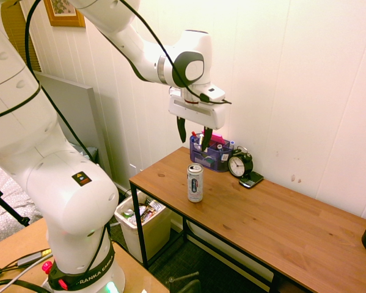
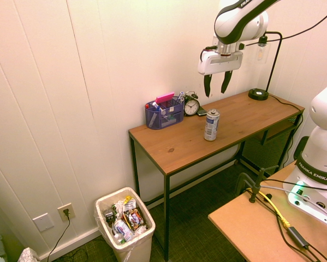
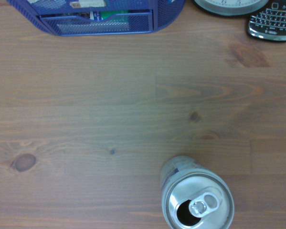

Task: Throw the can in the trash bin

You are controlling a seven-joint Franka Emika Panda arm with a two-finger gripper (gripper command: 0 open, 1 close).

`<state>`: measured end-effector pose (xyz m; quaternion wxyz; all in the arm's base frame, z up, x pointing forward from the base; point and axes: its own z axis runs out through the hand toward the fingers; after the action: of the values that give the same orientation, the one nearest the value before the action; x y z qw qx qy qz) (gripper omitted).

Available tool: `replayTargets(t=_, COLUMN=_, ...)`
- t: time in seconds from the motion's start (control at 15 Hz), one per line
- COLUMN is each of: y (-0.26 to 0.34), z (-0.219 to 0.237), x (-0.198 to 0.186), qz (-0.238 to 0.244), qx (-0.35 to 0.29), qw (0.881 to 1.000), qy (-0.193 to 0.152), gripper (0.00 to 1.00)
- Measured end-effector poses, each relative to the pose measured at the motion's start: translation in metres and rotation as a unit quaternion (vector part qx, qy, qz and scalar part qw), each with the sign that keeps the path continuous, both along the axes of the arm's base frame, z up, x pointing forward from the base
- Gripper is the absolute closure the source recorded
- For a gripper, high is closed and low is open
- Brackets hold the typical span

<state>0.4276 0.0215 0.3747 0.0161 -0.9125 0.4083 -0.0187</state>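
Pincer [image 1: 193, 134] hung spread and empty above upright can [image 1: 195, 183] on counter [image 1: 280, 226]. An off-centre descent risked tipping the already opened can.

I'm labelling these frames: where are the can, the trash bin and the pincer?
can [image 1: 195, 183], first exterior view, middle of its side.
trash bin [image 2: 137, 252], second exterior view, its front wall.
pincer [image 2: 216, 85], second exterior view, midway between the fingertips.

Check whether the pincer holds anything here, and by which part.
Nothing is held. The pincer hangs open above the wooden desk; the can stands untouched below it.
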Motion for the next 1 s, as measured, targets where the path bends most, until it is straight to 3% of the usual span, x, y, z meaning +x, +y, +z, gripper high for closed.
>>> replayTargets(t=0.47, y=0.004, z=-0.015, x=0.003, qz=-0.016, qx=-0.016, qw=1.0, qy=0.016, gripper=0.0)
replayTargets(t=1.0, y=0.019, z=-0.081, x=0.027, qz=-0.035, qx=-0.044, qw=0.996, qy=0.065, gripper=0.0)
